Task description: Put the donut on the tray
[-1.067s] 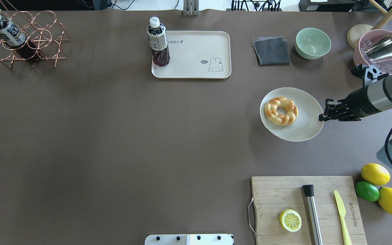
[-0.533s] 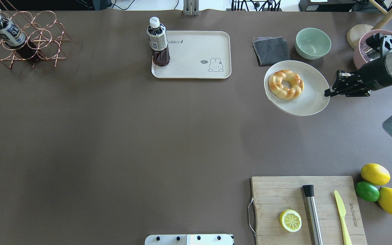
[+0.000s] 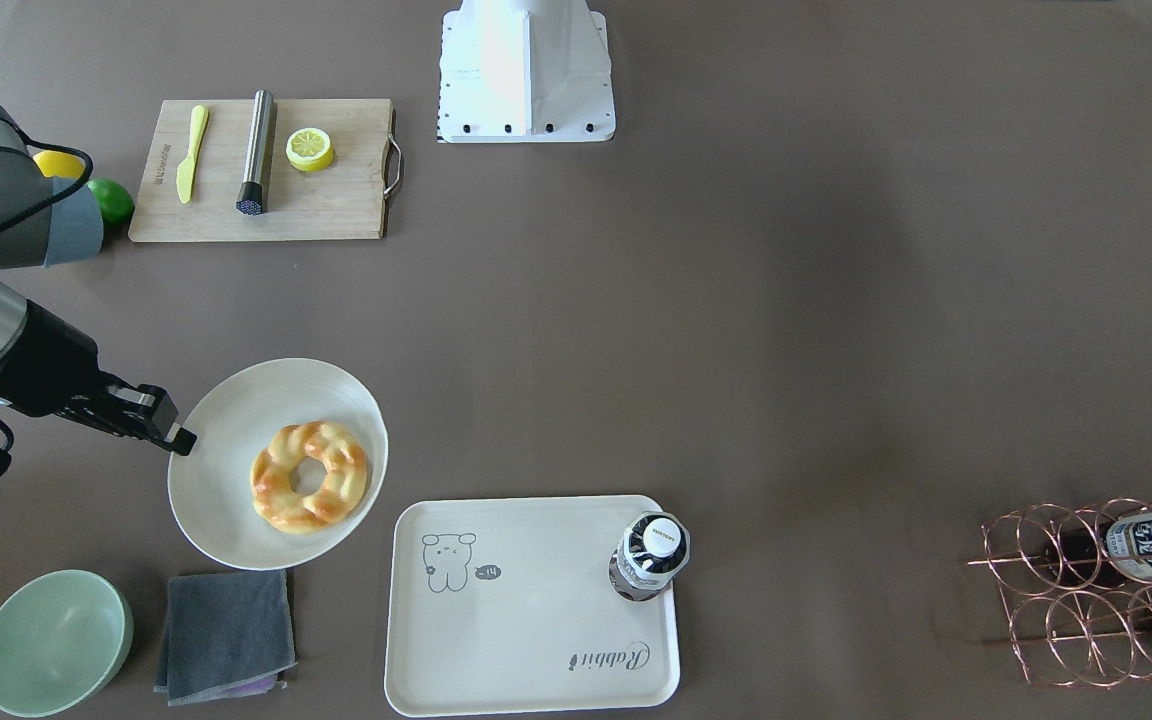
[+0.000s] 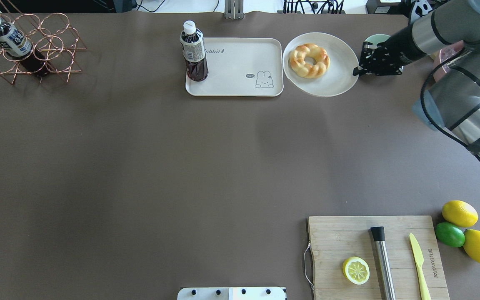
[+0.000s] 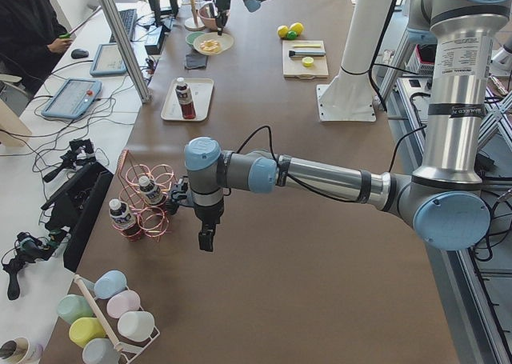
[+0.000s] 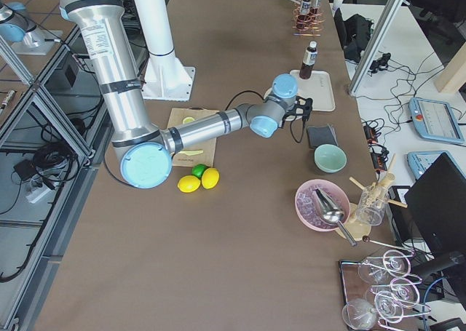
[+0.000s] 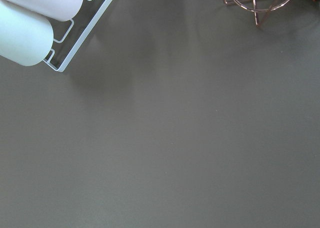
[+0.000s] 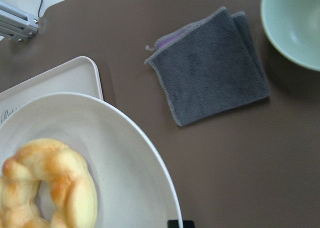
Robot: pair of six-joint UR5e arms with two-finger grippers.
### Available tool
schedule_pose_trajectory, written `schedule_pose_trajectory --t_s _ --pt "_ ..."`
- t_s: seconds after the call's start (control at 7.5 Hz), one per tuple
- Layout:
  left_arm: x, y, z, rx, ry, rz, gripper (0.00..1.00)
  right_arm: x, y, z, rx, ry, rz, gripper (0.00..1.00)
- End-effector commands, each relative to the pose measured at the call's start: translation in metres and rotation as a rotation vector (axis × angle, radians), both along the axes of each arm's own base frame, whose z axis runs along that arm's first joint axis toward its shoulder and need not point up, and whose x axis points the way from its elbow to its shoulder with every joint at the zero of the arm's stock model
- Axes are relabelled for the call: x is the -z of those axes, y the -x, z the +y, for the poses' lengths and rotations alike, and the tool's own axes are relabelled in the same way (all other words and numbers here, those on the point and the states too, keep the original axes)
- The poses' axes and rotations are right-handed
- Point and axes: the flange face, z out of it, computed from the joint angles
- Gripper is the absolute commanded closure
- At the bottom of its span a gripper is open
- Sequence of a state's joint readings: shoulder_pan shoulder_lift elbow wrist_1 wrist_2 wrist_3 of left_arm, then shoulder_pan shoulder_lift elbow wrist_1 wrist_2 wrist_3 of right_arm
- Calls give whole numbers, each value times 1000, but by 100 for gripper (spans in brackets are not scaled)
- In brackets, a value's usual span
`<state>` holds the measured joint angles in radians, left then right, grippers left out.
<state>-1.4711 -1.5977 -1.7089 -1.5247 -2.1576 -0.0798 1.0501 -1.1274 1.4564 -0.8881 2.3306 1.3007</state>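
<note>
**A:** The right pincer (image 4: 358, 71), clamped tight on the rim of a round white plate (image 4: 336, 81), at the far side of the brown table (image 4: 140, 166). Where is the donut?

**B:** The donut (image 4: 309, 61) lies on that plate, on the half away from the pincer's grip. It is not on the tray.

**A:** And the tray?

**B:** The cream tray (image 4: 236, 68) sits flat on the table, just past the plate's rim opposite the pincer. From the wrist camera, the plate's edge covers one tray corner. A dark bottle (image 4: 193, 52) stands upright on the tray's end farthest from the pincer.

**A:** Anything close to the pincer itself?

**B:** A folded grey cloth (image 3: 226, 620) and a pale green bowl (image 3: 54, 640), side by side on the table, near it on the operators' side.

**A:** The other arm?

**B:** The left pincer (image 5: 206, 240) hangs over bare table beside a copper wire rack (image 5: 148, 200), well apart from the right one. From here I cannot tell whether its jaws are apart or together.
</note>
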Motion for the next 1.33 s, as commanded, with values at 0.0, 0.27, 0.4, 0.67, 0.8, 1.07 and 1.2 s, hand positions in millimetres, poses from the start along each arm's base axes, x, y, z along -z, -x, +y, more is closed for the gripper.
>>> schedule_pose_trajectory --t_s 0.0,0.27,0.4,0.67,0.8,1.07,1.2 --pt "-1 0 0 1 5 -1 2 65 95 -49 -81 6 28 100" --pt "-1 0 0 1 3 -1 2 53 136 -69 -115 -43 30 100" --pt "1 0 -1 30 18 1 2 25 165 -73 -130 -62 34 100" --pt "6 0 -4 37 14 2 2 37 203 -66 -171 -12 18 100" --pt "8 -1 -6 37 9 3 2 44 211 -62 -164 -17 13 100" --pt "9 -1 -6 37 7 3 2 41 214 -62 -168 -11 20 100" --pt "8 0 -6 38 10 3 2 44 216 -61 -183 22 9 100"
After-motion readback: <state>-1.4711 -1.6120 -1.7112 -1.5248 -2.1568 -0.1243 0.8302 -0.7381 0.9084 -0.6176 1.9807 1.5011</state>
